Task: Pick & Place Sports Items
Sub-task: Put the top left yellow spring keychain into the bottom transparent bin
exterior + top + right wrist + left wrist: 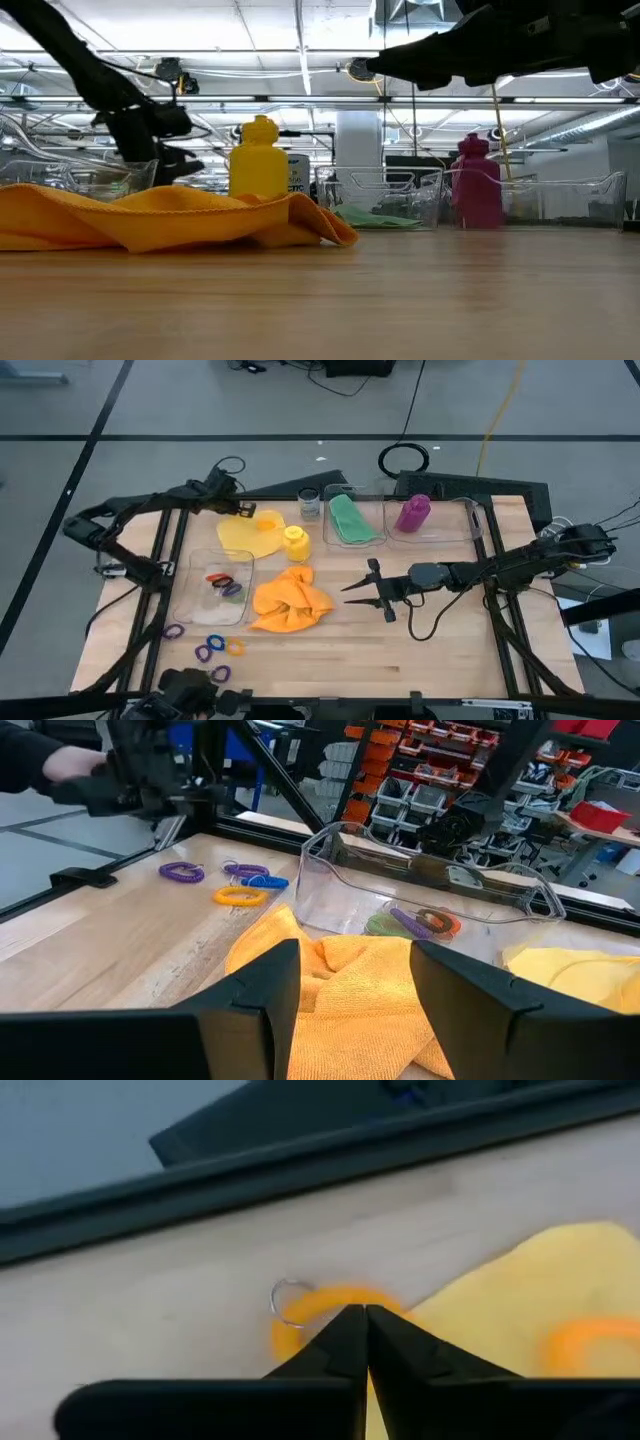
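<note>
Orange elastic ring (330, 1305) lies on the yellow soft cloth's (250, 536) far-left edge, directly under my left gripper's (365, 1320) closed fingertips; right gripper (365, 590) hovers open beside the crumpled orange cloth (290, 600).

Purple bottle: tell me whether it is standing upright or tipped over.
Upright. The purple bottle stands cap-up in the low view, inside a clear box at the table's far side.

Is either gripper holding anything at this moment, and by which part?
The left gripper is shut at an orange elastic ring beside the yellow cloth; an actual pinch cannot be told. The right gripper is open, empty.
</note>
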Robot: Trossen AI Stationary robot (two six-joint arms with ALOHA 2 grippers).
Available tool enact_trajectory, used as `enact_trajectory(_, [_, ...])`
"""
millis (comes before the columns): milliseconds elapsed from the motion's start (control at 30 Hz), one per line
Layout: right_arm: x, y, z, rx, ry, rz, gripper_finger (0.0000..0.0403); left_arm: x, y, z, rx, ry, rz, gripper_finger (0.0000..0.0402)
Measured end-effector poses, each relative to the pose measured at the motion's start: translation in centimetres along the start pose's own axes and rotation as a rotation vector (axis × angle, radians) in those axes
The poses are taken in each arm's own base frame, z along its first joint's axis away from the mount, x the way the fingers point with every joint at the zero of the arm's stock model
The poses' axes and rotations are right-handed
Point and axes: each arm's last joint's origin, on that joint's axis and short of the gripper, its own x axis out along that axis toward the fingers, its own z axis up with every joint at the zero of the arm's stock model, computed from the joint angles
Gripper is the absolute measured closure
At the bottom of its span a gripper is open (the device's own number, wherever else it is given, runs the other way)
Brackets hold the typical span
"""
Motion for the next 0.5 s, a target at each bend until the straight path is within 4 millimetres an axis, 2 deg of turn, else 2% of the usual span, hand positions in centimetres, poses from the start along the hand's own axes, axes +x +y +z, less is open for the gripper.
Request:
enact_trajectory(233, [0.00,0.00,0.00,0.000,0.000,0.000,0.0268,-0.71,0.13,0.22,-0.008,-0.023,-0.003,0.0359])
enact_trajectory(500, [0.00,0.00,-0.01,0.000,0.000,0.000,0.0268,-0.71,0.57,0.08,-0.028,-0.007,0.033,0.0255])
